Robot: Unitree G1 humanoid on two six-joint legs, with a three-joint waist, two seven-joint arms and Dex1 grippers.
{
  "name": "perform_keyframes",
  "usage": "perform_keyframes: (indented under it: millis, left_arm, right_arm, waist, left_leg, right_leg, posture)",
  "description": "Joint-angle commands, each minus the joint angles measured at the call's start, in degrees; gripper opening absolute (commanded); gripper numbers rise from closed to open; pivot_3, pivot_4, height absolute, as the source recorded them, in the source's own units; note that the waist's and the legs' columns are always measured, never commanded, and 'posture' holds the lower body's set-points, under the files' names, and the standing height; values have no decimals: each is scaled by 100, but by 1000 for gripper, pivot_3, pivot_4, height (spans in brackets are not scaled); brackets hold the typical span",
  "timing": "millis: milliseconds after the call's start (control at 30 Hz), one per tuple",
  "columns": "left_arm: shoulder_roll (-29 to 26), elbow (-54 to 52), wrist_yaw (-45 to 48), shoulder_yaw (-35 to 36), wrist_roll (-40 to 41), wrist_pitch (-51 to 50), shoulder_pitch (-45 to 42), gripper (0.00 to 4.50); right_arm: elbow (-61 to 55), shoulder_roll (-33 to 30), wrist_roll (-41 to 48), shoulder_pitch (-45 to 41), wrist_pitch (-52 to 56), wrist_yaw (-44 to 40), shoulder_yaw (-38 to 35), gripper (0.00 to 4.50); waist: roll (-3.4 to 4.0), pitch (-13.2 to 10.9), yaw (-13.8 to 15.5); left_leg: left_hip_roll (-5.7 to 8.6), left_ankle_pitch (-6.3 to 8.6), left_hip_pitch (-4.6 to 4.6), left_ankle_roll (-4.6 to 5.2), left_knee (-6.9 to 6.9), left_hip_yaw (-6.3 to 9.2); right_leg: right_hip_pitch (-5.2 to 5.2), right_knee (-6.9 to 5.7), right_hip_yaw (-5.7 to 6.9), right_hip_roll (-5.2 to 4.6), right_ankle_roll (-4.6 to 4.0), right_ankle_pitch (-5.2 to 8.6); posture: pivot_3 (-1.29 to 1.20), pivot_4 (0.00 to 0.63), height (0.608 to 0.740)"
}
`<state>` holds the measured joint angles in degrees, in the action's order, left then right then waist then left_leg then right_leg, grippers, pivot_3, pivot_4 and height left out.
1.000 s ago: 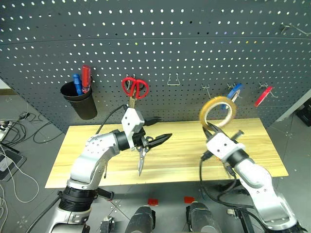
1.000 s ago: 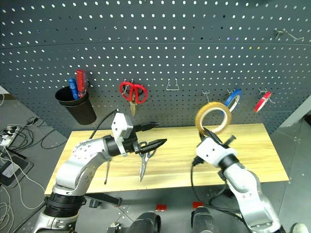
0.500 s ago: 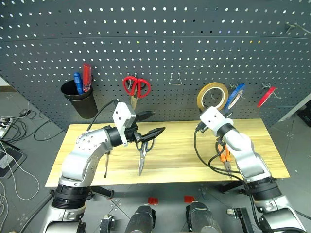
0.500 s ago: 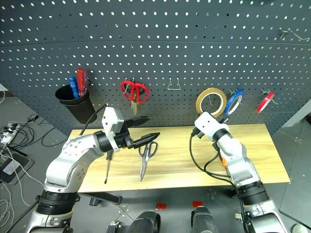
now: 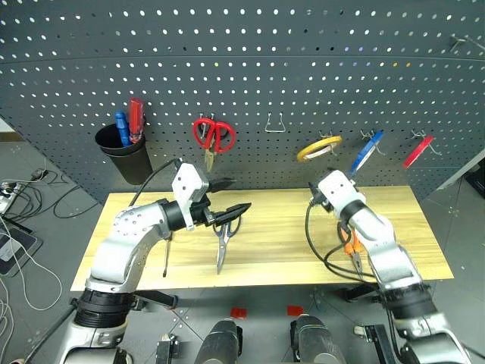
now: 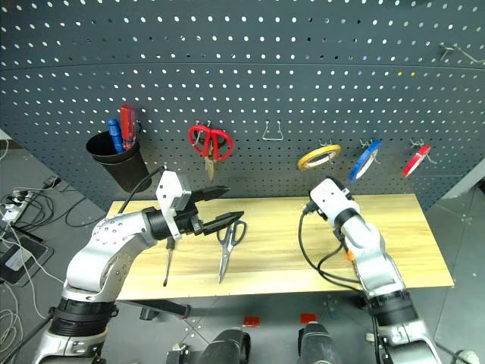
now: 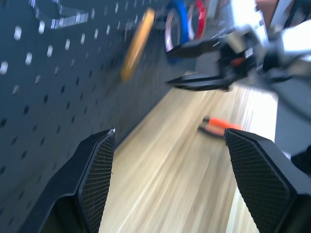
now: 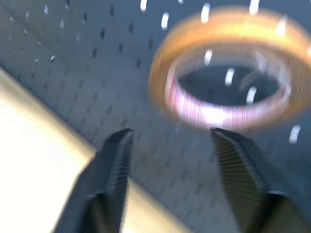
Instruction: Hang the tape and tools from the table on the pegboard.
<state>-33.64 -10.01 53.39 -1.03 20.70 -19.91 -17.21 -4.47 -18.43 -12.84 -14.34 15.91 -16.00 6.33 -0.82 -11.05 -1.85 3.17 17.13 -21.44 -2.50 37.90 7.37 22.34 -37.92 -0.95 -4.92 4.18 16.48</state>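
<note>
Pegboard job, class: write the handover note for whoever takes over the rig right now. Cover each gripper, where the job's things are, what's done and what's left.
Left gripper: open, empty, above the scissors.
Right gripper: open, empty, just below the tape.
Done: tape is on a pegboard hook, tilted, beside the blue roll.
On the table: scissors at centre, screwdriver to their left, pliers under the right arm.
Left: hang the scissors, screwdriver and pliers.
</note>
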Motion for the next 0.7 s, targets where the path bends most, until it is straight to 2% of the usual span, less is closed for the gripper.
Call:
perform_keyframes:
  millis: [33,200,300,400,700]
  left_arm:
    - [-224,227,302,-146,-345,626,63,3764]
    - [-204,641,484,-247,-442,880,-195,3764]
    - [-183,772,637,-400,-498,972,-315,3764]
    - [-144,788,749,-555,-549,1024,-384,3764]
    - [-122,771,782,-597,-561,1025,-378,3764]
  right_arm:
    - [-679,220,-19,401,1178,286,-355,4345]
    - [-769,606,134,372,3366,437,-721,4432]
    - [-454,626,283,191,4044,400,-839,4432]
    - [18,576,394,-32,4307,479,-982,4432]
    - [1270,415,659,-486,4188,537,-1087,4432]
  waist:
    - [2,-1,1]
    - [15,-10,-4]
    - [25,-16,-19]
    - [31,-19,-52]
    - [32,-20,-135]
  left_leg:
    - [0,0,0,0,0,0]
    - [3,8,3,21,3,1]
    - [6,6,6,23,1,6]
    - [12,5,5,24,0,4]
    - [9,4,2,24,0,1]
  right_leg:
    - [0,-1,0,-1,0,0]
    - [-2,-12,0,-4,-10,-7]
    - [-2,-17,6,1,-12,-8]
    - [-1,-16,5,2,-12,-8]
    - [1,-11,3,2,-11,-7]
  posture:
    - [-28,192,740]
    - [-43,202,740]
    - [-48,203,740]
    - [-47,203,740]
    - [-33,196,740]
